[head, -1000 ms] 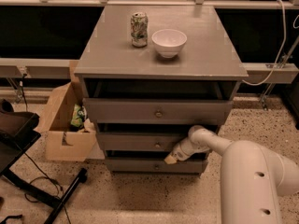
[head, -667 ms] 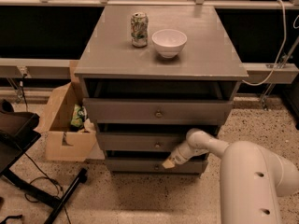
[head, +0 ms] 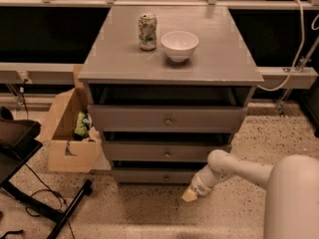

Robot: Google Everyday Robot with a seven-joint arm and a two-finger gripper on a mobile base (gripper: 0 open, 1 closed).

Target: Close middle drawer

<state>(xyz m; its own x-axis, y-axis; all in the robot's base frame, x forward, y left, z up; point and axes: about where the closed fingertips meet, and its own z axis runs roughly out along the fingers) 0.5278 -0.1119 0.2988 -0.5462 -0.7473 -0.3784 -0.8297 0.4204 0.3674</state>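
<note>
Grey middle drawer (head: 167,152) with 1 round knob sits slightly open; gripper (head: 189,195), jaws clenched, hangs lower right.

Grey cabinet top (head: 219,54) holds a white bowl (head: 179,45) and seemingly a can (head: 147,31); gripper (head: 189,195) hangs by the floor (head: 149,214).

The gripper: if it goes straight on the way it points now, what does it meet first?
The gripper, low in front of the bottom drawer, points down and left. It would probably meet the speckled floor first, not the middle drawer; depth is unclear.
</note>
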